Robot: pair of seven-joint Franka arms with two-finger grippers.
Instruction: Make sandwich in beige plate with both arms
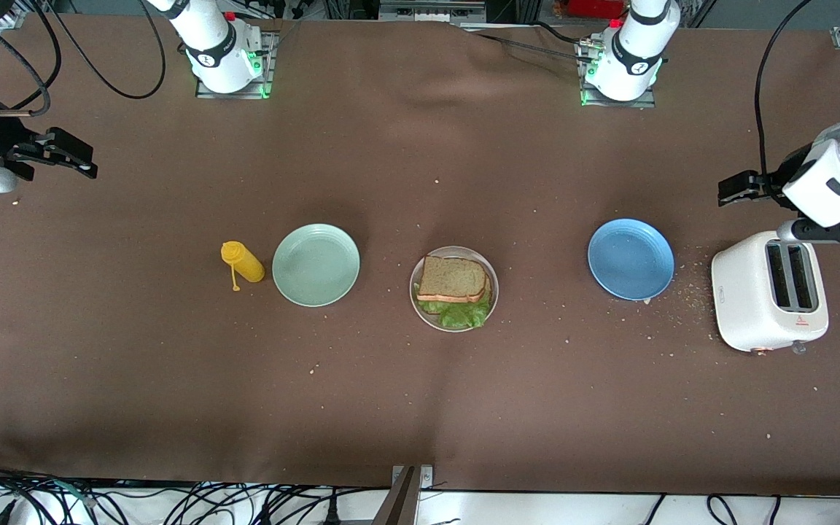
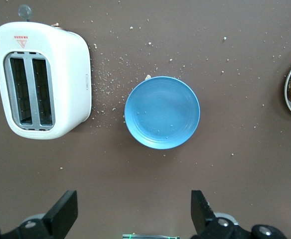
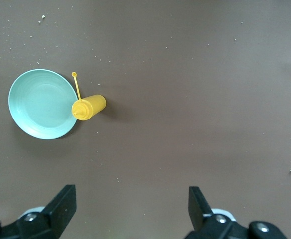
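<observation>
The sandwich (image 1: 453,281) lies in the beige plate (image 1: 456,250) at the table's middle: a brown bread slice on top, a second slice under it, and green lettuce (image 1: 464,315) sticking out at the nearer edge. The plate's edge (image 2: 289,94) also shows in the left wrist view. My left gripper (image 1: 725,193) is open and empty, up over the cloth beside the toaster at the left arm's end; its jaws (image 2: 134,214) stand wide apart. My right gripper (image 1: 88,162) is open and empty over bare cloth at the right arm's end, and also shows in the right wrist view (image 3: 130,209).
A blue plate (image 1: 631,259) and a white toaster (image 1: 766,299) stand toward the left arm's end, with crumbs between them. A mint-green plate (image 1: 316,264) and a yellow squeeze bottle (image 1: 243,264) standing upright are toward the right arm's end.
</observation>
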